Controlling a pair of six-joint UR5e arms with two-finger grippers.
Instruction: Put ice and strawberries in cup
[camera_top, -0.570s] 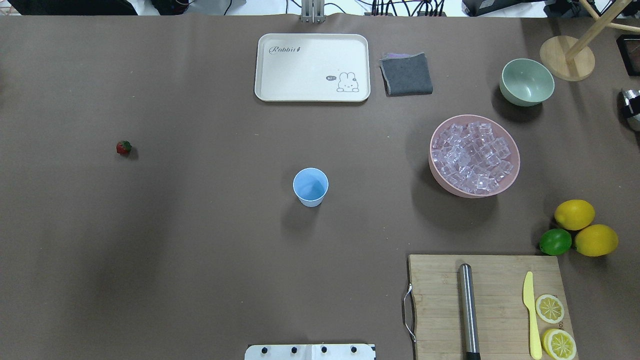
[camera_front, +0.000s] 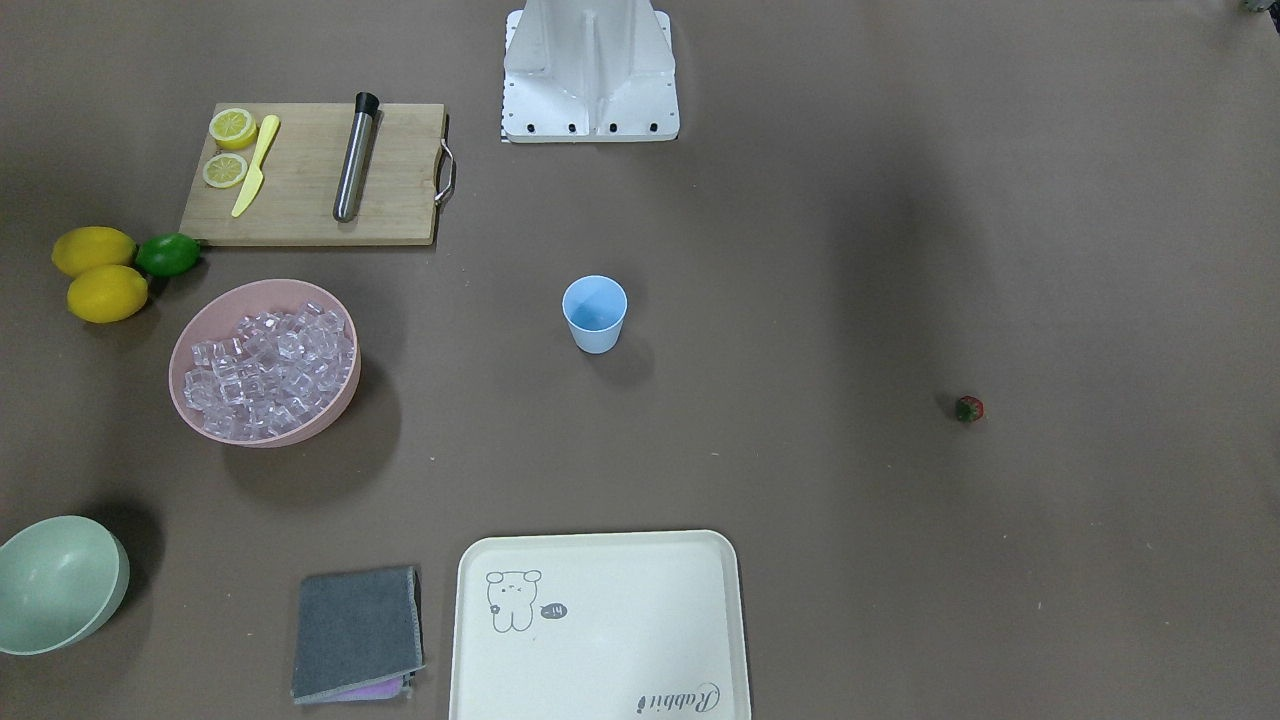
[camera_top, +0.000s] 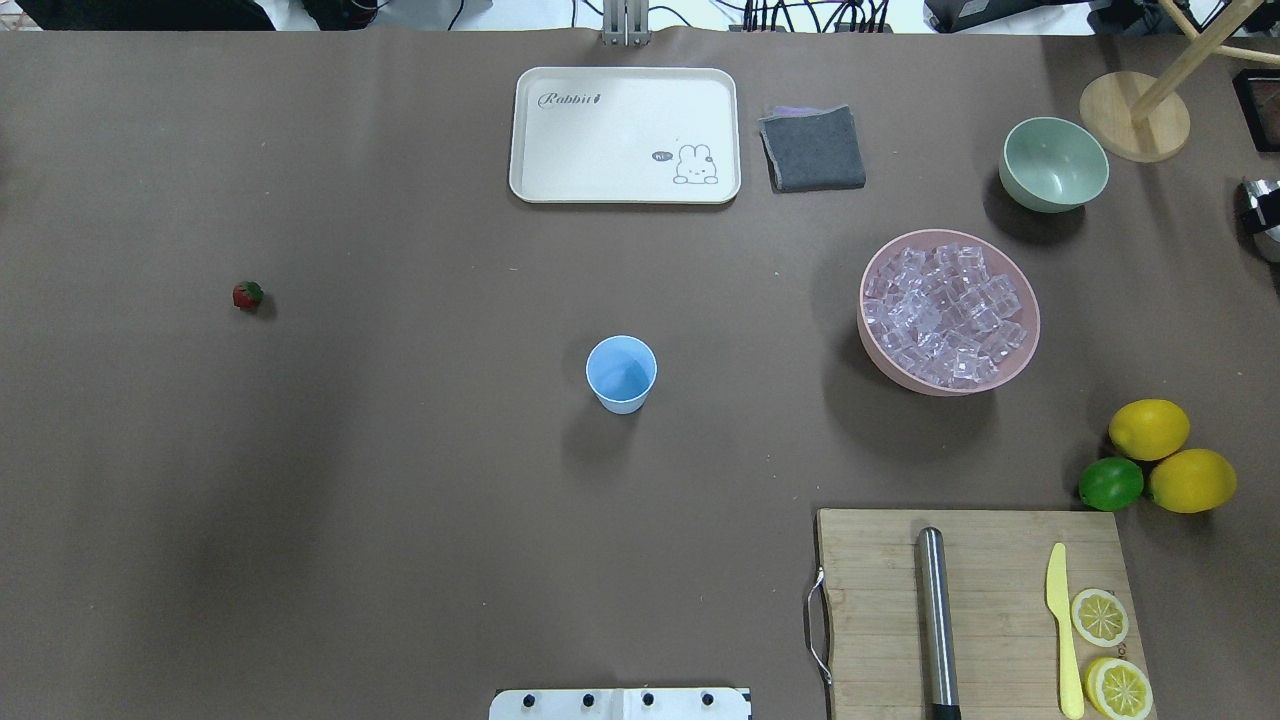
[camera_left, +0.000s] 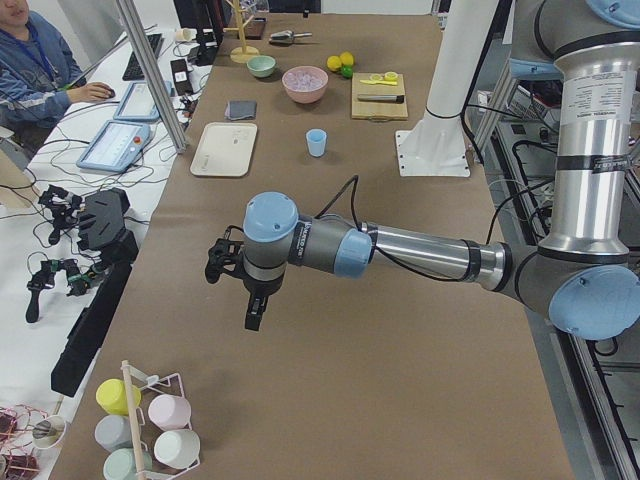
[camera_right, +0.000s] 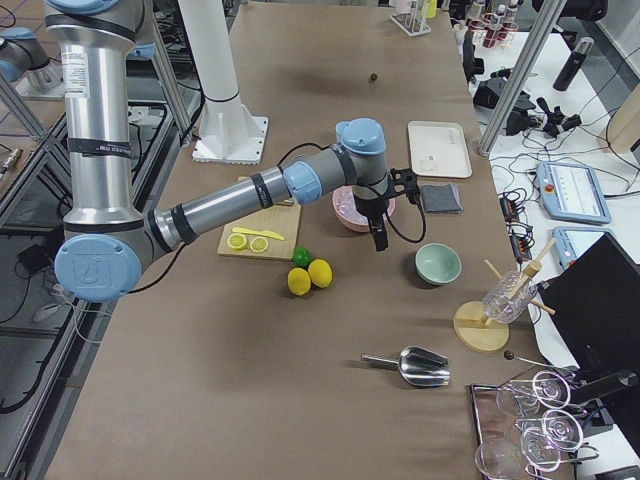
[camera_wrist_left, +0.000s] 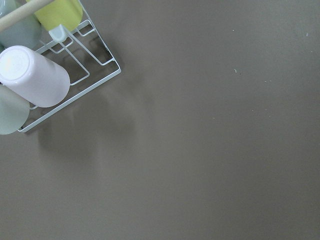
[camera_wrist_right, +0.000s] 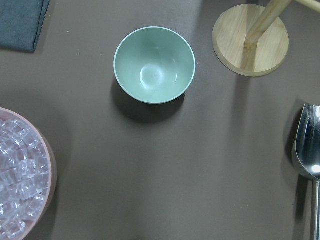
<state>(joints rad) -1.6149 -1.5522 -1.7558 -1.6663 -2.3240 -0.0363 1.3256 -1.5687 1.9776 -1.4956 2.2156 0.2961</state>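
The light blue cup (camera_top: 621, 373) stands upright mid-table, nothing showing inside it. One small red strawberry (camera_top: 247, 295) lies alone far out on the table's left side. Clear ice cubes (camera_top: 945, 312) fill a pink bowl (camera_top: 1030, 330) on the right. My left gripper (camera_left: 217, 268) shows only in the exterior left view, hovering over bare table near a cup rack, well away from the cup (camera_left: 316, 142); I cannot tell its state. My right gripper (camera_right: 375, 231) shows only in the exterior right view, above the table between the pink bowl and the green bowl; its state is also unclear.
A white tray (camera_top: 540, 180) and grey cloth (camera_top: 812, 148) sit at the back. A pale green bowl (camera_top: 1053, 163), wooden stand (camera_top: 1135, 115) and metal scoop (camera_wrist_right: 307, 150) are at far right. A cutting board (camera_top: 870, 600) holds a steel rod, knife and lemon slices, with lemons (camera_top: 1150, 428) and a lime (camera_top: 1110, 483) beside it.
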